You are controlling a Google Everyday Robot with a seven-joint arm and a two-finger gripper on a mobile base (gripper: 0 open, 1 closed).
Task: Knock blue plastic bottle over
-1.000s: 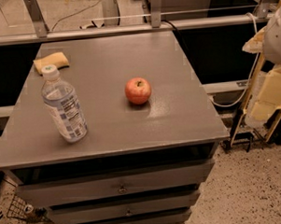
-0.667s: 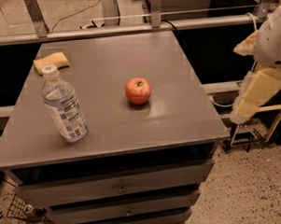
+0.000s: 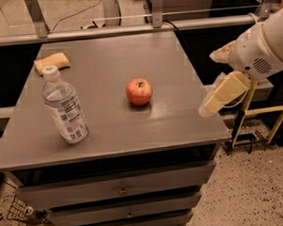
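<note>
The blue plastic bottle (image 3: 64, 106) stands upright near the front left of the grey table (image 3: 109, 135). It is clear with a white cap and a blue-and-white label. A red apple (image 3: 139, 91) sits at the table's middle. My gripper (image 3: 211, 104) hangs at the right edge of the table, over its front right corner, far from the bottle. A white arm housing (image 3: 261, 46) is above it.
A yellow sponge (image 3: 52, 61) lies at the back left of the table. Drawers (image 3: 121, 191) sit under the tabletop. Metal rails and posts (image 3: 128, 28) run behind the table. A yellow frame (image 3: 268, 111) stands on the floor at the right.
The arm has moved in from the right edge toward the table's front right corner. The bottle, apple and sponge have not moved.
</note>
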